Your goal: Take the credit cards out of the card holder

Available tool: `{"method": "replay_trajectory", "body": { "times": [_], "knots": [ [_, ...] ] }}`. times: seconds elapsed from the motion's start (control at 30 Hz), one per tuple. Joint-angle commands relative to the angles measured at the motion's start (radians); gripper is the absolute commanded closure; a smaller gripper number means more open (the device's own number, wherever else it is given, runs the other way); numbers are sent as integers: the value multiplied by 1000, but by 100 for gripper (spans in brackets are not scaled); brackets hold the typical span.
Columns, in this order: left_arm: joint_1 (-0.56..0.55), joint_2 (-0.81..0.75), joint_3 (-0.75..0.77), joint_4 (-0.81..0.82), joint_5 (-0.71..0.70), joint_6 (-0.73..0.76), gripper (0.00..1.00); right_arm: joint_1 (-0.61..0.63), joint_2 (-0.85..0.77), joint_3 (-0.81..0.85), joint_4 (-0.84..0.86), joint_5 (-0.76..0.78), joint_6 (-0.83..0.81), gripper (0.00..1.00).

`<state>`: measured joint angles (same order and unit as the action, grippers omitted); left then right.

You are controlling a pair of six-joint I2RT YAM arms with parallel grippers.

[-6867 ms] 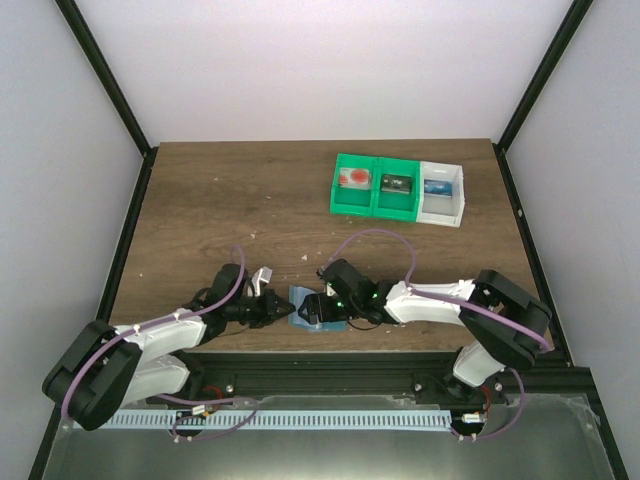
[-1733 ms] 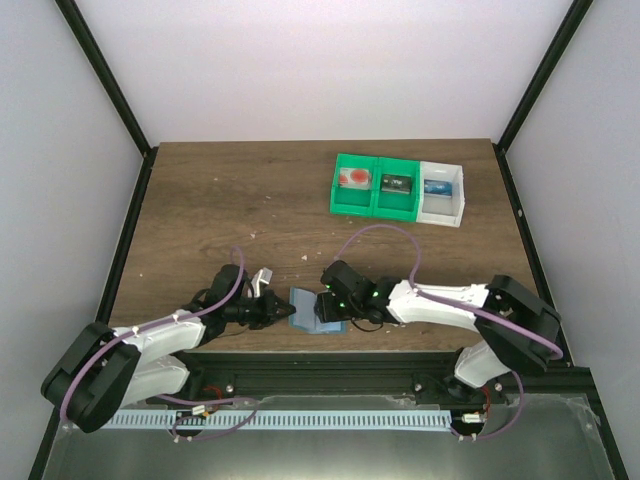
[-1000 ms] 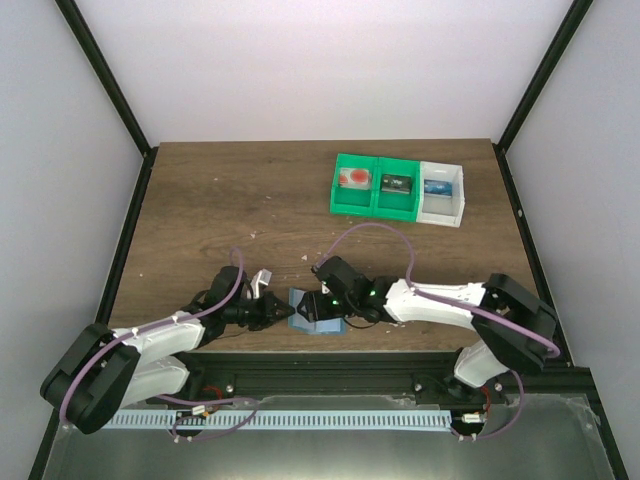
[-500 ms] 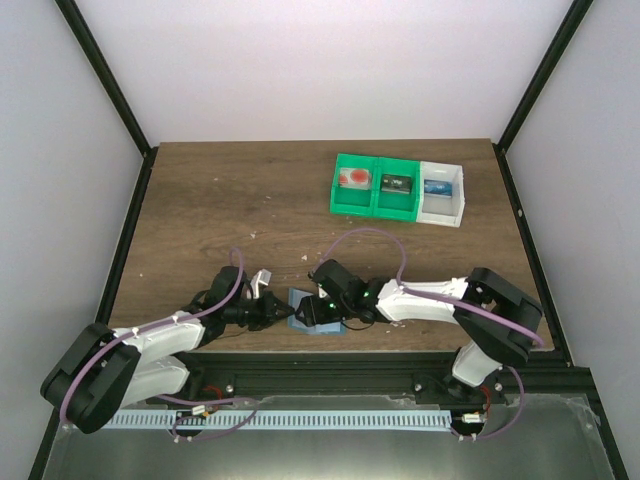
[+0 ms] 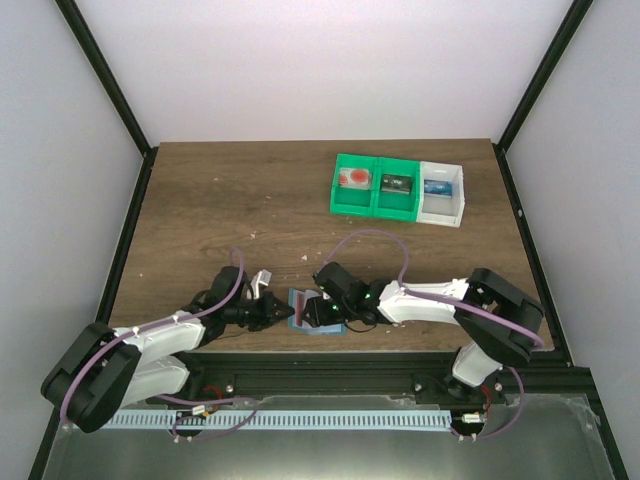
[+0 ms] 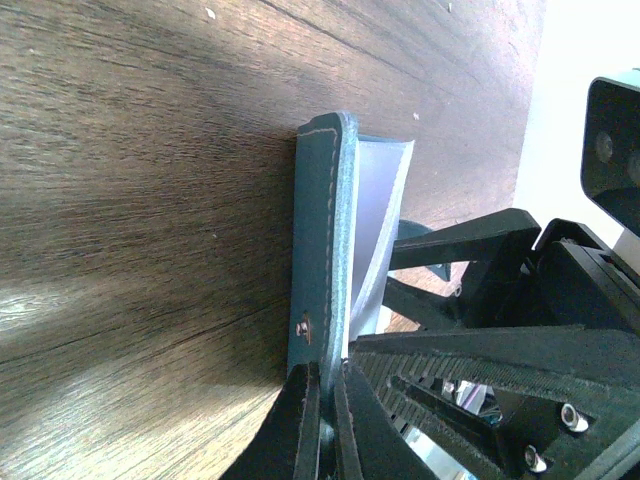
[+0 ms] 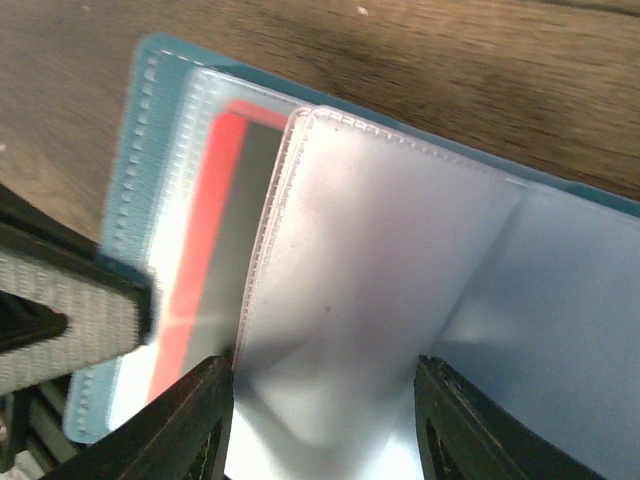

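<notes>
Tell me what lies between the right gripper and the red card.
A clear plastic sleeve of the card holder, overlapping the red card and reaching between the fingers of the right gripper; the right wrist view shows it.

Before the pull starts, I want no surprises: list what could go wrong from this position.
1. The right gripper straddles the clear sleeve, not the red card; closing may grab only plastic.
2. The left gripper pinches the card holder only by its cover edge; a pull might slip it free.
</notes>
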<state>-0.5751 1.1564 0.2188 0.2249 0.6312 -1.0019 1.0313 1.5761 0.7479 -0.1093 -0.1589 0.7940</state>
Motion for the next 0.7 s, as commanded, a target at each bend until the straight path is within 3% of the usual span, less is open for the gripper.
{"method": "replay_trajectory", "body": {
  "times": [0.0,0.37,0.57,0.67],
  "knots": [
    [-5,8,15,11,17,7,100,9,-54,-15,-83,98,-9,49],
    [-5,33,24,4,11,32,100,9,-223,-52,-243,304,40,51],
    [-5,41,25,21,15,25,100,9,-338,-65,-117,167,21,53],
    [-5,39,28,22,15,24,100,11,-313,-57,-41,98,17,52]
  ]
}}
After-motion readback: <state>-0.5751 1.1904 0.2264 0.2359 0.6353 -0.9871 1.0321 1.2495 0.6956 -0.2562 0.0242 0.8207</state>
